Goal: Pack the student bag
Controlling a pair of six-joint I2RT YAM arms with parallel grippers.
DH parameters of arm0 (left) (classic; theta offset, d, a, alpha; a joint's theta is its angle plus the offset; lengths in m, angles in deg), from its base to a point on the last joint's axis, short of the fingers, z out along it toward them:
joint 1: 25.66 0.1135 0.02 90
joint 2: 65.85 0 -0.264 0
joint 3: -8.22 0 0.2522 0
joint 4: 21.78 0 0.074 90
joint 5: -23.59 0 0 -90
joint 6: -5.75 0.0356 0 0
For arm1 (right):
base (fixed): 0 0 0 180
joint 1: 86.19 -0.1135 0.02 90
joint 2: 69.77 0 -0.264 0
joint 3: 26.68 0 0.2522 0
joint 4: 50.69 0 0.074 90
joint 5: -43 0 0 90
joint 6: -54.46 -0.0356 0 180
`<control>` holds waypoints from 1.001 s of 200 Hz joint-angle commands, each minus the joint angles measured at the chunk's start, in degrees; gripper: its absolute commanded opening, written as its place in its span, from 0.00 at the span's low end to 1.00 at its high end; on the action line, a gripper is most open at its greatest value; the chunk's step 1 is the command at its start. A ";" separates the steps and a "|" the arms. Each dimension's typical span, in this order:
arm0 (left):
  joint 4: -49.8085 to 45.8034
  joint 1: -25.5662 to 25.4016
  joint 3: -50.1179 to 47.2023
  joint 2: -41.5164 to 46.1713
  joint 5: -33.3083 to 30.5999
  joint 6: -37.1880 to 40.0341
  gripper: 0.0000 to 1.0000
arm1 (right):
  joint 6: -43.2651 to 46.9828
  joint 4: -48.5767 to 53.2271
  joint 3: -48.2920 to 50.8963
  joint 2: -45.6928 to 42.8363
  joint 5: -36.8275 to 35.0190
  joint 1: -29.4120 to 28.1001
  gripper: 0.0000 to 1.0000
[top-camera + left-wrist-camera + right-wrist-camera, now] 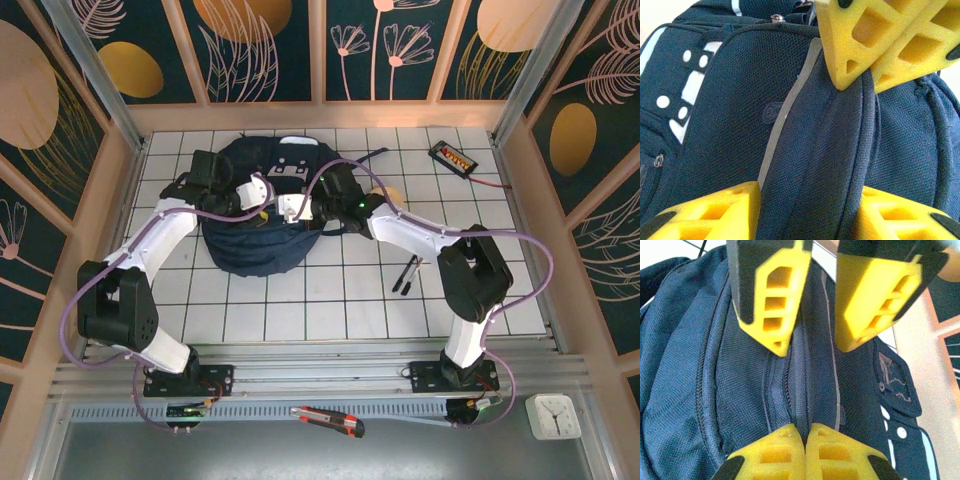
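Two grippers meet on top of the navy student bag [250, 250], which lies toward the table's far edge, left of centre. The right gripper [805, 432] is clenched on a thin fabric ridge beside a zip. The left gripper [807, 200] straddles that ridge from the opposite side, fingers apart; whether it pinches cannot be told. The tabletop [500, 240] is white and gridded, walled by dark panels [270, 50] with gold and pink leaf patterns. One bag, two black pens [405, 274], one white clock [553, 415].
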 commanded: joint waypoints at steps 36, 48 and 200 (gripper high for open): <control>1.66 -0.58 -2.85 0.85 0.55 0.55 0.24 | -6.43 -12.43 1.74 -7.73 9.06 -1.77 0.00; 1.85 -0.63 -2.79 0.81 0.56 0.46 0.11 | -6.53 -12.21 1.96 -7.90 9.14 -1.77 0.00; 3.21 -0.28 -5.14 6.13 3.35 -3.01 0.00 | -22.59 5.41 1.18 -7.02 35.44 17.70 0.56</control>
